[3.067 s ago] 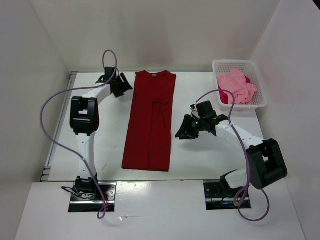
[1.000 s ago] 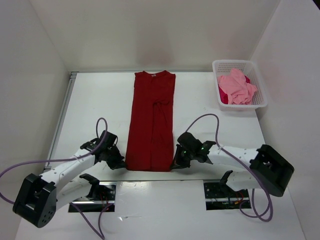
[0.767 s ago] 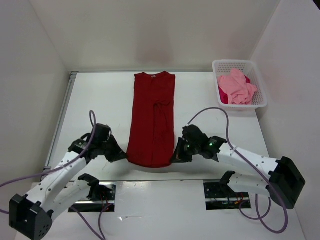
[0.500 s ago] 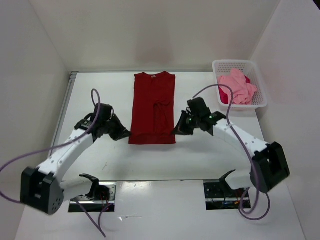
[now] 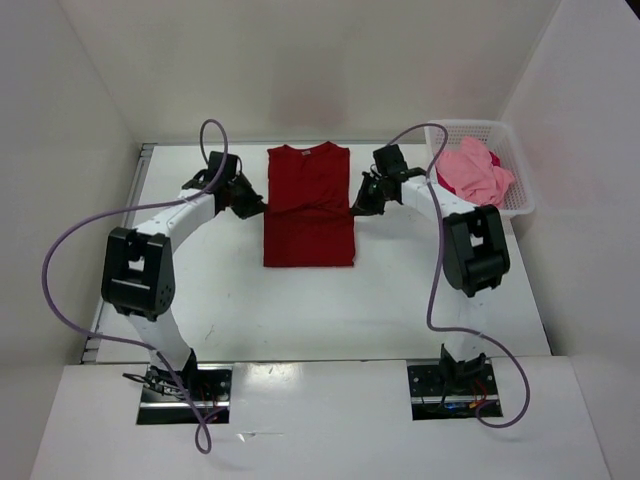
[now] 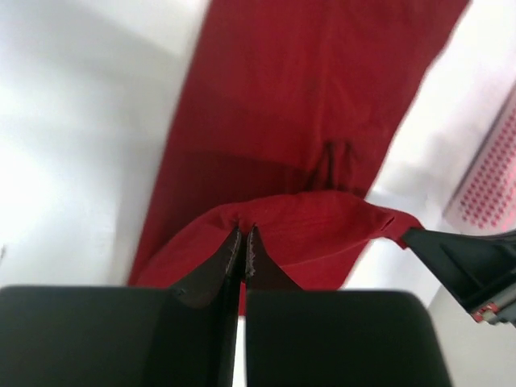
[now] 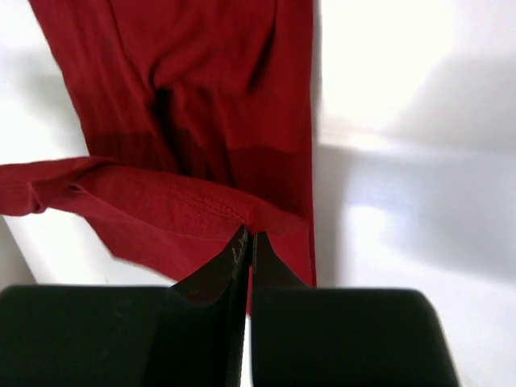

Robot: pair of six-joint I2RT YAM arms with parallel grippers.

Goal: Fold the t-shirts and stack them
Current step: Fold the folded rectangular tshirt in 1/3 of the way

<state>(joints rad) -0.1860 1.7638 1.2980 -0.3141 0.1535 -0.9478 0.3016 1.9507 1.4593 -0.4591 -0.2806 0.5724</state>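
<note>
Table (image 5: 300, 310): white, with both arm bases bolted at its near edge.
Dark red t-shirt (image 5: 310, 225): lies in the middle of the table's far half as a narrow strip with the collar towards the far edge. Its near end is doubled back over the body, and the fold faces the near edge.
Left gripper (image 6: 243, 238): the claw is pinched tight on the left corner of the turned-back hem, at the shirt's left edge about halfway along the strip.
Right gripper (image 7: 247, 239): the claw is pinched tight on the right corner of the same hem, at the shirt's right edge and level with the left claw.
Raised layer: the red cloth hangs between the two claws and sags a little above the layer lying flat.
Basket (image 5: 520, 205): white mesh, at the table's far right corner, apart from the red shirt.
Light pink t-shirt (image 5: 475, 172): a crumpled heap inside the basket, rising above its rim.
Crimson t-shirt (image 5: 494, 159): only slivers show, at the left and far sides of the pink heap.
</note>
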